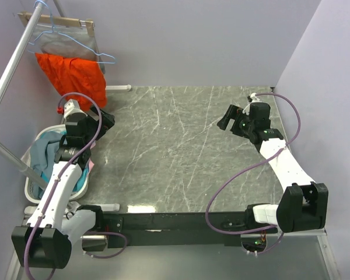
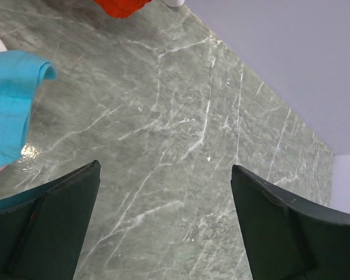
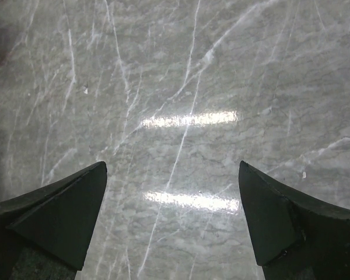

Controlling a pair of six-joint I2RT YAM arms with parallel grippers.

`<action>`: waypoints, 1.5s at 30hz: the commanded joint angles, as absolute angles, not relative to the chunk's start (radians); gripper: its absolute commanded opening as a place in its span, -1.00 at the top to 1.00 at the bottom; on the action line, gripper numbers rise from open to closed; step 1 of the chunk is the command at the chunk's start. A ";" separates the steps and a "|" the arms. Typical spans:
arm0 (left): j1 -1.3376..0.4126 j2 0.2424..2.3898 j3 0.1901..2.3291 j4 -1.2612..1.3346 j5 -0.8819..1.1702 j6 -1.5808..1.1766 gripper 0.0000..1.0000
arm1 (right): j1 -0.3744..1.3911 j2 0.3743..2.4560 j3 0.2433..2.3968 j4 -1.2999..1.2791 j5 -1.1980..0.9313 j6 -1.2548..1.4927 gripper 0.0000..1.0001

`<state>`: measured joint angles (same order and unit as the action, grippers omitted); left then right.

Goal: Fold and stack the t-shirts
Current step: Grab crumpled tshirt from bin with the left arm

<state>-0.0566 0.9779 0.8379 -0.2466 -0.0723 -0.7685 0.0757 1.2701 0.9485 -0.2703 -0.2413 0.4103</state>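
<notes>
**Top view, left to right.** At the far left, a white basket [image 1: 29,188] stands beside the counter [image 1: 175,157] and holds the t-shirts [image 1: 44,156], a crumpled blue-teal heap. An orange garment [image 1: 73,73] hangs behind it and is not part of the task. The left hand [image 1: 102,121] hovers released and empty at the counter's left edge, just beside the basket. The right hand [image 1: 228,116], also released and empty, hangs over the far right of the counter, well apart from the cloth.

**Left wrist view.** A blue shirt edge [image 2: 9,105] lies left of the spread fingers [image 2: 52,221], not between them.

**Right wrist view.** Only bare marble shows.

**Step in hand (judged).** No shirt is out yet, so the first must be fetched. The left hand should swing over the basket and pinch a single top layer, ideally near a collar or shoulder. It should lift until the hem clears the rim, then lay the shirt flat mid-counter, where the right hand can take the opposite shoulder. A deep grab risks dragging up several shirts.
</notes>
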 commanded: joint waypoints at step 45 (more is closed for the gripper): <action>-0.219 1.146 1.077 -0.684 -0.848 -0.779 -0.82 | 0.072 1.163 0.940 -0.310 -0.159 0.453 -0.99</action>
<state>-0.2020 1.0981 1.0004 -0.5999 -0.6804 -0.7284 0.0757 1.1820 0.9089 -0.3016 -0.1509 0.4767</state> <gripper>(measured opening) 0.897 0.996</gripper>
